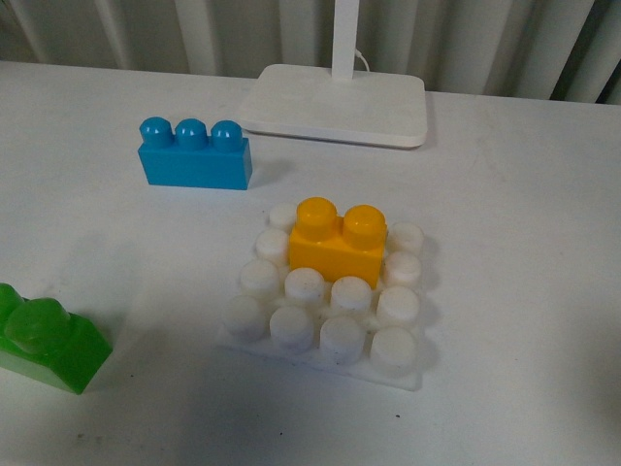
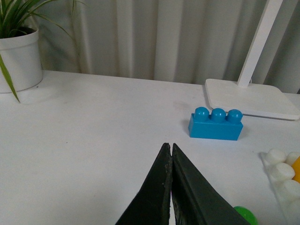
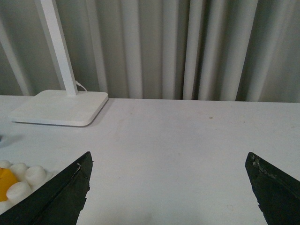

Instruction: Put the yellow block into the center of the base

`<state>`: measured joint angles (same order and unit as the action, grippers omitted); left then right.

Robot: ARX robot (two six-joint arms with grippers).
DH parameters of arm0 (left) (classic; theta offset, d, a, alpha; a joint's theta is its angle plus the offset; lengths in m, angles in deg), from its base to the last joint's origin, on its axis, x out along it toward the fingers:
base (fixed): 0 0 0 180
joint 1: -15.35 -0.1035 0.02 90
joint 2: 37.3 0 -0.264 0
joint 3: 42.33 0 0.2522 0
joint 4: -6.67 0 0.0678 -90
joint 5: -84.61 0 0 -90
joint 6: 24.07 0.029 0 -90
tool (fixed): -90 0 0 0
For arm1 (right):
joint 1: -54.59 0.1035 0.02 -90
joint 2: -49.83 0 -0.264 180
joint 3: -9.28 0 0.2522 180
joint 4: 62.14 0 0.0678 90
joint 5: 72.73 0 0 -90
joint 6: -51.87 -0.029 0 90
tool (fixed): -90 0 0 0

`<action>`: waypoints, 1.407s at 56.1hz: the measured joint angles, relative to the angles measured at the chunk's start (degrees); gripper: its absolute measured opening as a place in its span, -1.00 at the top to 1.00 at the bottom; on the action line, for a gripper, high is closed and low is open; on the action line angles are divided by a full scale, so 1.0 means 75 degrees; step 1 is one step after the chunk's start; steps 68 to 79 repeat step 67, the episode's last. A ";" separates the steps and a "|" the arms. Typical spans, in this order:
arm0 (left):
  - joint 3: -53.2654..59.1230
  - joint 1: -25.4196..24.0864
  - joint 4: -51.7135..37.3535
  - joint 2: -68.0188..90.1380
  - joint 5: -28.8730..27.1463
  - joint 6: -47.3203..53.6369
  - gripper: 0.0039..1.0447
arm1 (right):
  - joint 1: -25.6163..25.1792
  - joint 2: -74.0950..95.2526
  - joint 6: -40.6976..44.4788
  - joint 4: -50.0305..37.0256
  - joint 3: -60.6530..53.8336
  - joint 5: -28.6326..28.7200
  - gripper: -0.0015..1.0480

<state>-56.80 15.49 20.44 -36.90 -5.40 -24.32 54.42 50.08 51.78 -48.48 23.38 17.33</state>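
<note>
The yellow block (image 1: 338, 240) with two studs sits on the white studded base (image 1: 330, 301), among its middle studs towards the back. No gripper shows in the front view. In the left wrist view my left gripper (image 2: 168, 146) is shut and empty above bare table, with the base's edge (image 2: 281, 171) and a sliver of the yellow block (image 2: 296, 169) far off to one side. In the right wrist view my right gripper (image 3: 169, 159) is wide open and empty over bare table, and the base corner (image 3: 23, 180) with part of the yellow block (image 3: 5, 180) lies beside one finger.
A blue three-stud brick (image 1: 194, 155) lies behind the base to the left, also in the left wrist view (image 2: 216, 124). A green brick (image 1: 47, 337) lies at the front left. A white lamp foot (image 1: 335, 105) with a post stands at the back. A potted plant (image 2: 18, 51) shows in the left wrist view.
</note>
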 joint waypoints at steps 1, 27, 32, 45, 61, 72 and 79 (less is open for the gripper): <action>0.0000 0.0000 0.0000 -0.0012 0.0003 -0.0003 0.93 | 0.0000 0.0000 0.0000 0.0000 0.0000 0.0003 -0.83; 0.0000 0.0000 0.0000 -0.0023 0.0000 0.0000 0.06 | 0.0000 0.0000 0.0000 0.0000 0.0000 0.0000 -0.83; 0.0000 0.0000 0.0000 -0.0023 0.0003 -0.0003 -0.25 | 0.0000 0.0000 0.0000 0.0000 0.0000 0.0000 -0.83; 0.0003 0.0000 0.0000 -0.0023 0.0003 0.0003 -0.89 | 0.0000 0.0000 0.0000 0.0000 0.0000 0.0000 -0.83; 0.0003 0.0000 0.0000 -0.0023 0.0003 0.0003 -0.88 | 0.0000 0.0000 0.0000 0.0000 0.0000 0.0000 -0.83; 0.0000 0.0000 0.0000 -0.0023 0.0003 0.0003 -0.88 | 0.0000 0.0000 0.0000 0.0000 0.0000 0.0000 -0.83; 0.0000 0.0000 0.0000 -0.0023 0.0003 0.0003 -0.88 | 0.0000 0.0000 0.0000 0.0000 0.0000 0.0000 -0.83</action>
